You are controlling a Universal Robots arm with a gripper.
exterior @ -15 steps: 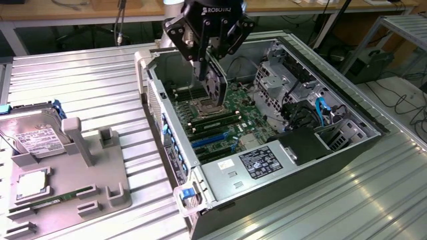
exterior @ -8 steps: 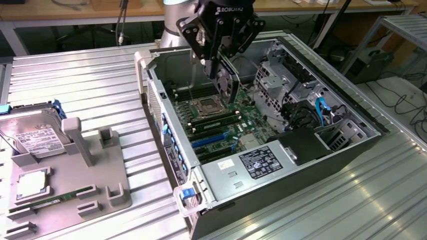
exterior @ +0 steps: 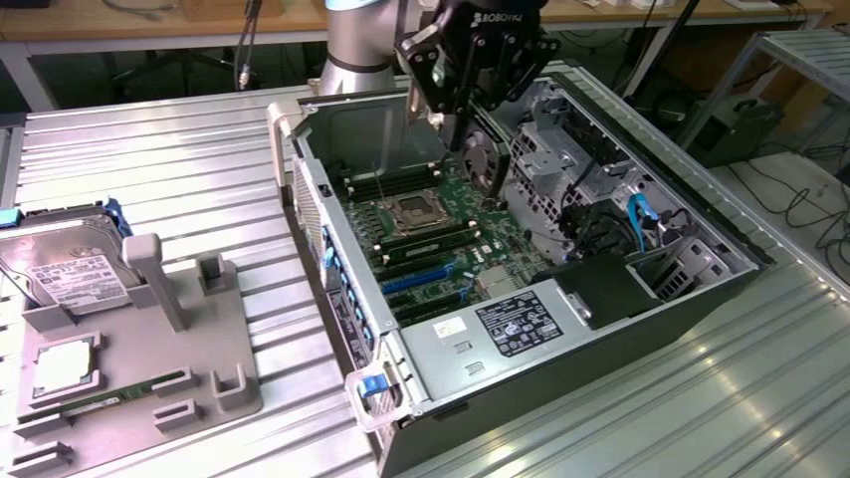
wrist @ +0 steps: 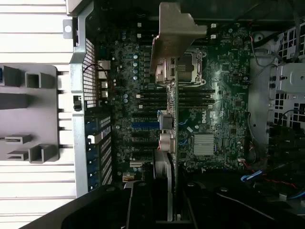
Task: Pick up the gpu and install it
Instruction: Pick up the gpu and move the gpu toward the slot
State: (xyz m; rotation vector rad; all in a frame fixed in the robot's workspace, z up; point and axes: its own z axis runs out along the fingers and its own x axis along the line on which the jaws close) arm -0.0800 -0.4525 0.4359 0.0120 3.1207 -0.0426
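Note:
The gpu (exterior: 480,157) hangs upright over the open computer case (exterior: 348,329), and my gripper (exterior: 468,105) is shut on its top edge. The card's black round fan shroud faces the exterior view's left and front. It sits above the motherboard (exterior: 439,234), near the CPU socket (exterior: 409,212) and clear of the board. In the wrist view the gpu (wrist: 172,119) appears edge-on between my fingers (wrist: 143,205), with its silver end bracket (wrist: 178,36) at the far end. It lies across the memory slots and the blue expansion slot (wrist: 145,125).
A grey parts fixture (exterior: 146,349) stands at the exterior view's left, holding a silver hard drive (exterior: 74,274) and a narrow green memory stick (exterior: 113,393). Inside the case, a drive cage (exterior: 571,164), blue cables (exterior: 640,221) and a black power supply (exterior: 604,289) crowd one side.

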